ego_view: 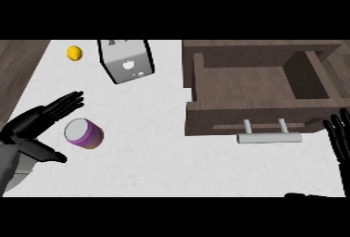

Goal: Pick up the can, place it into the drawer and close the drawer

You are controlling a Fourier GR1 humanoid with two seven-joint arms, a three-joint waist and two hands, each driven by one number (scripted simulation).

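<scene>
White counter (157, 157), purple white-topped can (84, 134) tilted, left robot hand (40, 119) open beside it, holding nothing

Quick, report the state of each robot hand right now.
Left robot hand: open, fingers straight, next to the can, holding nothing.
Right robot hand: open, resting at the right edge, holding nothing.

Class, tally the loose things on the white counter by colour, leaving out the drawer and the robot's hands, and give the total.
Yellow: 1, the lemon
Silver-grey: 1, the box
Purple: 1, the can
Total: 3
</scene>
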